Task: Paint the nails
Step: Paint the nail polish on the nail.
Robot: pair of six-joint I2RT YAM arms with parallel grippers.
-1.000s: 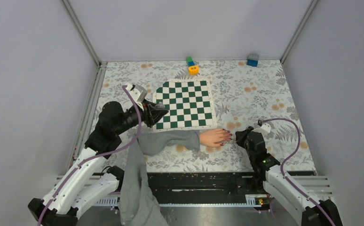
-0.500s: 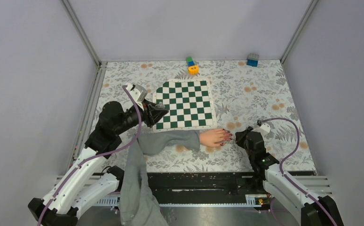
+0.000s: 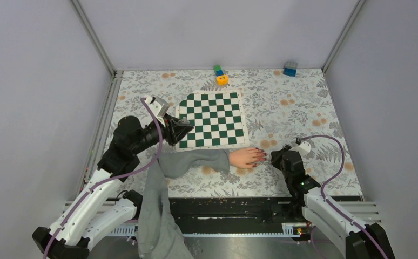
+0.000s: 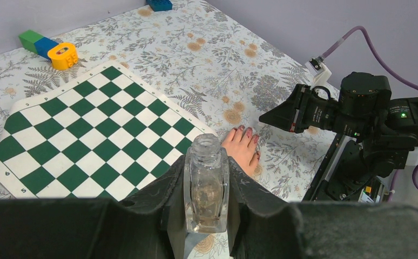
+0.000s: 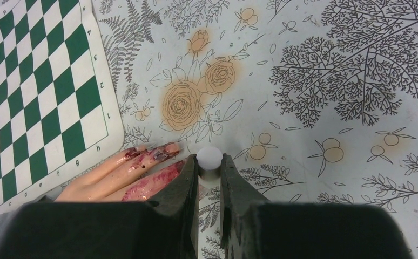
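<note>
View from above of a counter (image 3: 282, 102) covered in a grey floral cloth with orange blooms, walled on three sides by pale panels. A green-and-white chessboard mat (image 3: 213, 118) lies left of centre. Just near of it, a pale pinkish model hand (image 3: 244, 157) in a grey sleeve (image 3: 193, 162) lies flat, pointing right. The tiny dark red glossy nails (image 5: 166, 151) sit at its right end, just off the mat's near right corner. In the right wrist view, red smears run along the two nearer digits.

The left fingers (image 3: 181, 125) hover over the mat's left edge. They are clamped on a small clear glass bottle (image 4: 206, 194), which stands upright with its neck uncapped.

The right fingers (image 3: 275, 157) sit low, just right of the nails. They are pinched almost together on a small white round-topped piece (image 5: 209, 156); whatever lies below that top is hidden between them.

At the far edge sit an orange ring-shaped block (image 3: 222, 80), a green-and-blue block (image 3: 217, 69) touching it, and a blue block (image 3: 290, 68) well to the right.
</note>
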